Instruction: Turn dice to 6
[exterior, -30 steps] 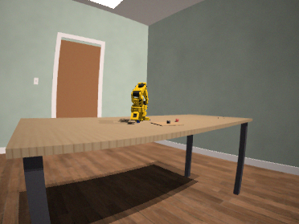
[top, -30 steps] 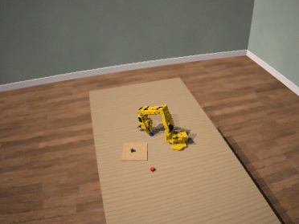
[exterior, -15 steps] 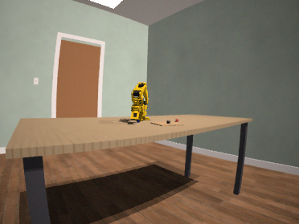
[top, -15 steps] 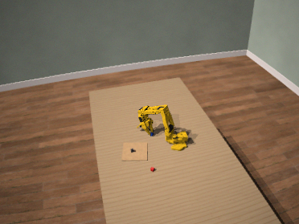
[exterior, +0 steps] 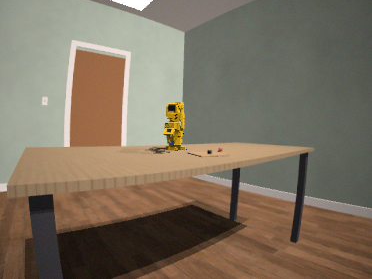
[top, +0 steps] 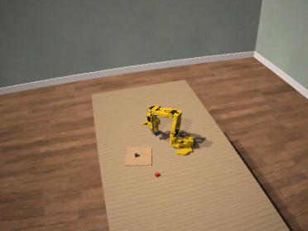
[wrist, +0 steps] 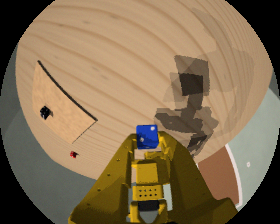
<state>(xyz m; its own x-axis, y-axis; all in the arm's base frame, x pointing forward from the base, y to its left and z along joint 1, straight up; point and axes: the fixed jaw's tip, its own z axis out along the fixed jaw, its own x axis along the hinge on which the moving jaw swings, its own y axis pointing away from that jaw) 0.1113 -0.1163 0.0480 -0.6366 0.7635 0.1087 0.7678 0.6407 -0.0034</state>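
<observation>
My gripper is shut on the blue die. It holds the die above the table, off the mat; the wrist view shows two white pips on its visible face. The tan mat lies flat on the table. The black die is on the mat, away from the gripper; its top number is too small to read. The red die is off the mat, and its number cannot be read.
The wooden table carries the arm's yellow base, to the right of the mat in the top view. The arm's shadow falls on the table beside the gripper in the wrist view.
</observation>
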